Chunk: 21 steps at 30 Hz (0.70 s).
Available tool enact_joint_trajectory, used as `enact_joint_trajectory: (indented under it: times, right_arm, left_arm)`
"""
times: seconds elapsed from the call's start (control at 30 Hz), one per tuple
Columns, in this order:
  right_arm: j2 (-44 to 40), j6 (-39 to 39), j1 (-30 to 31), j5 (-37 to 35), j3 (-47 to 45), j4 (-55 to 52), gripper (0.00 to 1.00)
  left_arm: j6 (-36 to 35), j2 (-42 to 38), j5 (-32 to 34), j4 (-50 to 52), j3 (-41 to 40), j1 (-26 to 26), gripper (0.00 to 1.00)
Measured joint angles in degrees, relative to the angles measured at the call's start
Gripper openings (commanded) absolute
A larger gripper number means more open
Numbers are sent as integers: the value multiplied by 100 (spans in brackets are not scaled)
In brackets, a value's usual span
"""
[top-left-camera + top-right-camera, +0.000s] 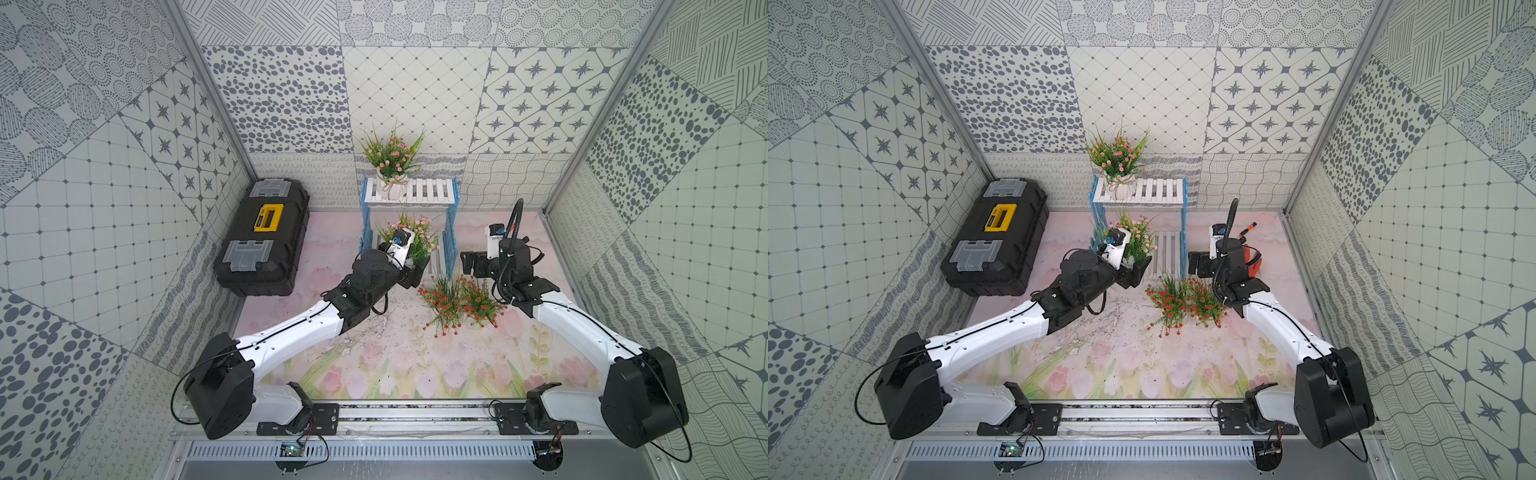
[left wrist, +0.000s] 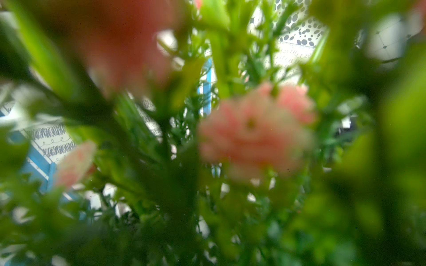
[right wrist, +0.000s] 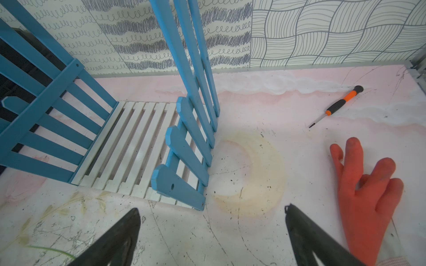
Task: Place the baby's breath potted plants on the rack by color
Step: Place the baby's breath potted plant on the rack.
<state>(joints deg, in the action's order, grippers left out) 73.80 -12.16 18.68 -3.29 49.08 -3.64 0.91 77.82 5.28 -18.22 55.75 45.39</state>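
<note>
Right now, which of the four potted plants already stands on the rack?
The pink plant at the top shelf's left end. The second pink plant hangs in the left jaws; both red-orange plants are on the table.

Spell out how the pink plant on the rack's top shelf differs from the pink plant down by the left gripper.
The top-shelf plant stands free on the upper slats of the rack; the lower plant is held in the air with the left gripper at its base. The top-shelf plant's white pot shows; the lower plant's pot is hidden. Both have pink blossoms and spiky green leaves.
</note>
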Motion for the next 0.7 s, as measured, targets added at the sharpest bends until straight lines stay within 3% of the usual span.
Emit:
enact_joint_trajectory:
  times: [0.7]
  right_arm:
    - [-334, -203, 0, 79, 2, -44, 98]
  left_arm:
    - [-190, 2337, -337, 1869, 4330, -168, 63]
